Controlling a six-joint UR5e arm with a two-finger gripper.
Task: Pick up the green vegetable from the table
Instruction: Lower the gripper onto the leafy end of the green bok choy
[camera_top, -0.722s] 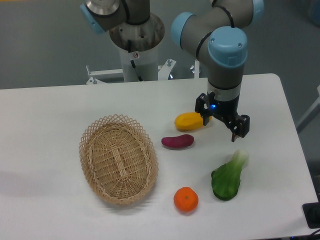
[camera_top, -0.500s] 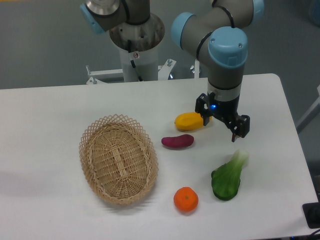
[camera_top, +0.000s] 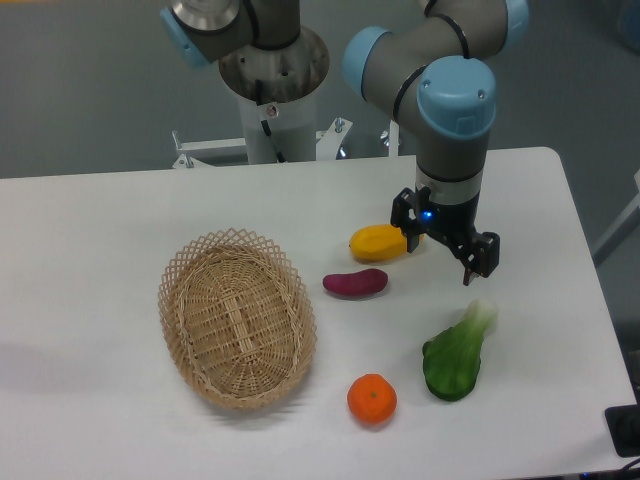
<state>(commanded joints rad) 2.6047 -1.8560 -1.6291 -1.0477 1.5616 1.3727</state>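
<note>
The claw (camera_top: 445, 254) hangs above the bench (camera_top: 100, 240) with its fingers spread and empty. The green vegetable (camera_top: 456, 353) lies on the bench at its 6 o'clock, apart from it, stalk end pointing toward 1 o'clock.

One green vegetable (camera_top: 457, 354), one purple vegetable (camera_top: 355, 283), one yellow fruit (camera_top: 377, 242), one orange (camera_top: 372, 398), one basket (camera_top: 238, 318).

Green vegetable (camera_top: 455, 355); white table (camera_top: 90, 260); tan basket (camera_top: 236, 318)
</note>
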